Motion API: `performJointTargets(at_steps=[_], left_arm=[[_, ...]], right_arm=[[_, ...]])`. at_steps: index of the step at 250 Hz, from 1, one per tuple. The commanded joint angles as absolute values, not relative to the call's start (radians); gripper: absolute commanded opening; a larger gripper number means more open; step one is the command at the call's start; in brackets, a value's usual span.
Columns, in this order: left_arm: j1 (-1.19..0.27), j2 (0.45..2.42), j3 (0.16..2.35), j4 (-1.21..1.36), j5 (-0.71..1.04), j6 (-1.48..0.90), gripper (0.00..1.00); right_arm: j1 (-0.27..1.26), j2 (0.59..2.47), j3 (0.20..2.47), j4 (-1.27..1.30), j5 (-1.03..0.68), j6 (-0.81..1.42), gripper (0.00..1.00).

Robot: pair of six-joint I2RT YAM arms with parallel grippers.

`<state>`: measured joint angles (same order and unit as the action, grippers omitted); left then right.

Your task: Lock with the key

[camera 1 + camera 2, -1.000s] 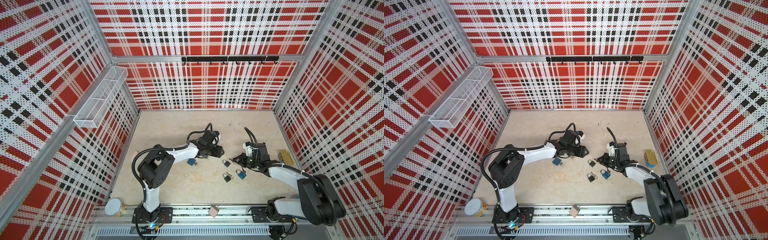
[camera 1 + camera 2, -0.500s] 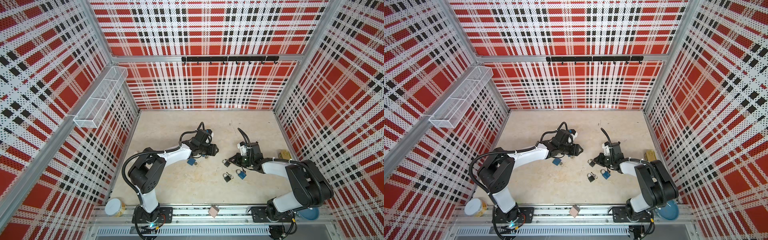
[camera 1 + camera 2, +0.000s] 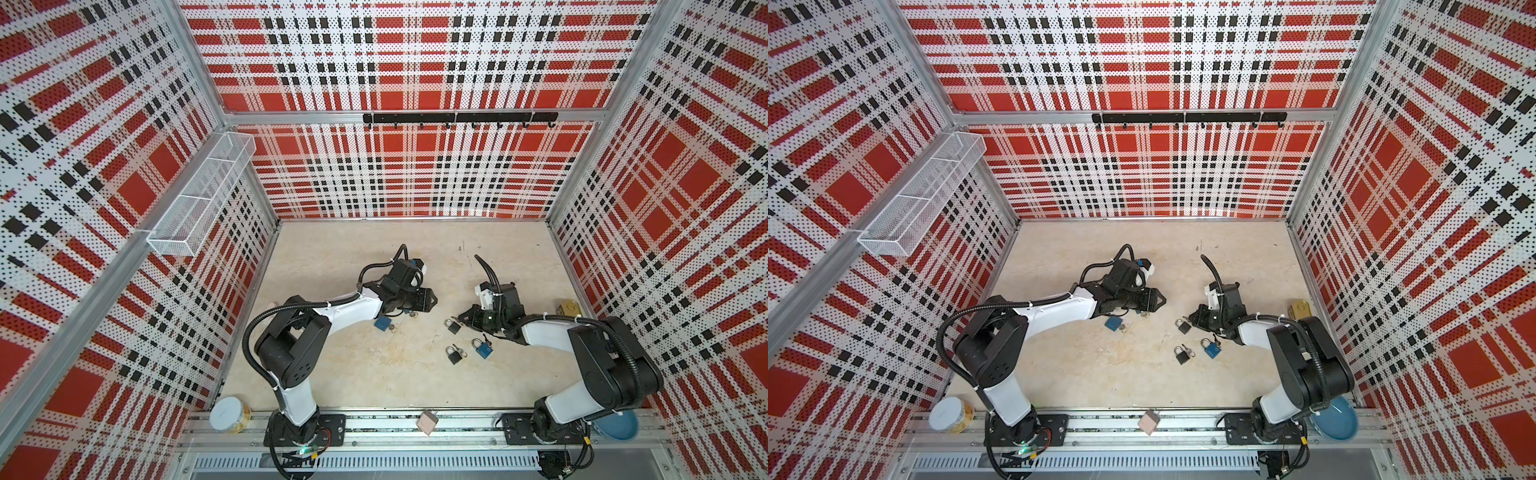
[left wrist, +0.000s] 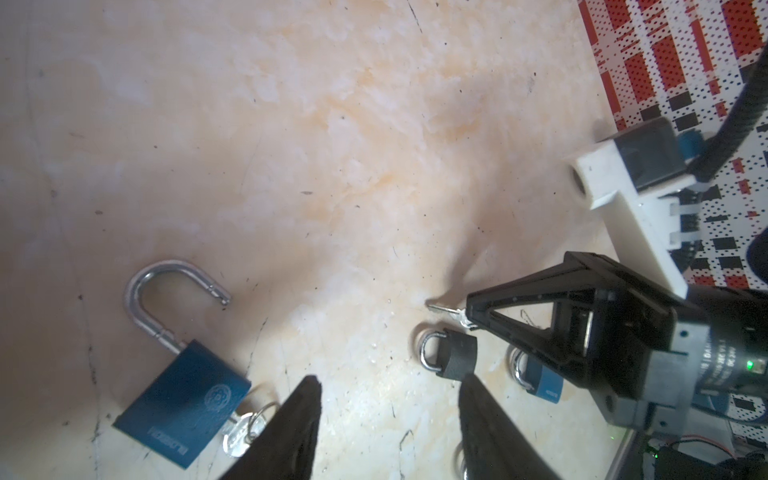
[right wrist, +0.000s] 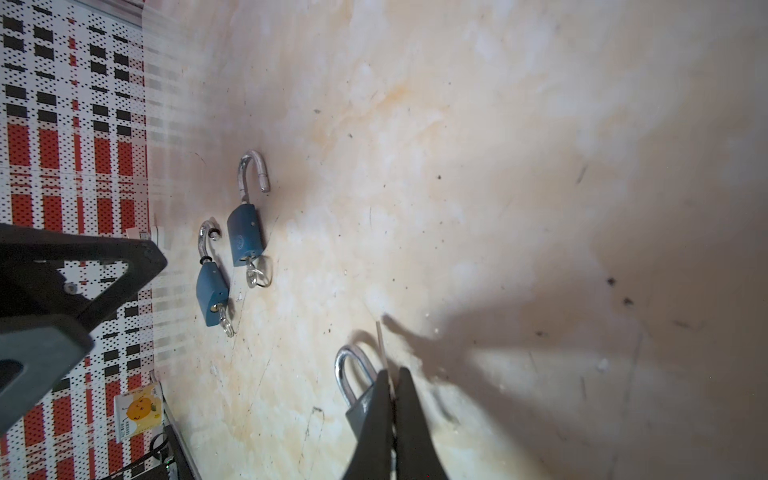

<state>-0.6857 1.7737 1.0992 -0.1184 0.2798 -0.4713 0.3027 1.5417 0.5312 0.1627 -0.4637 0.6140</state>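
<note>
Pinches key (image 5: 381, 345) in right gripper (image 5: 392, 374), blade parallel to black padlock (image 5: 361, 411) just beside; holds left gripper (image 4: 388, 378) spread, farther away

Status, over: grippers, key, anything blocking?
Right gripper shut on key; key in no lock. Left gripper open, empty. Black padlock, shackle closed, lies close beside the key.
</note>
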Motion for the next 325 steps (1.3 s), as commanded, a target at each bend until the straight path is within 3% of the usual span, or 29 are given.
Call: performJointTargets(at_steps=[1,19,98,157,188,325], left_arm=[[-0.679,1.734,1.088,-0.096,0.279,-0.481,0.56],[-0.678,1.731,1.084,-0.096,0.278,-0.481,0.57],[-0.668,1.679,1.055,-0.097,0.266,-0.490,0.56],[-0.587,1.542,0.941,-0.088,0.264,-0.538,0.57],[-0.517,1.466,0.868,-0.088,0.294,-0.585,0.57],[-0.221,1.218,0.734,-0.228,0.438,-0.622,0.58]], right_arm=[[0.308,1.547,0.555,0.172,-0.443,0.589,0.13],[0.307,1.536,0.553,0.166,-0.436,0.586,0.21],[0.314,1.443,0.574,0.086,-0.397,0.568,0.24],[0.454,1.369,0.719,-0.117,-0.258,0.452,0.31],[0.523,1.421,0.789,-0.132,-0.209,0.414,0.40],[0.714,1.825,1.131,-0.160,-0.122,0.390,0.48]])
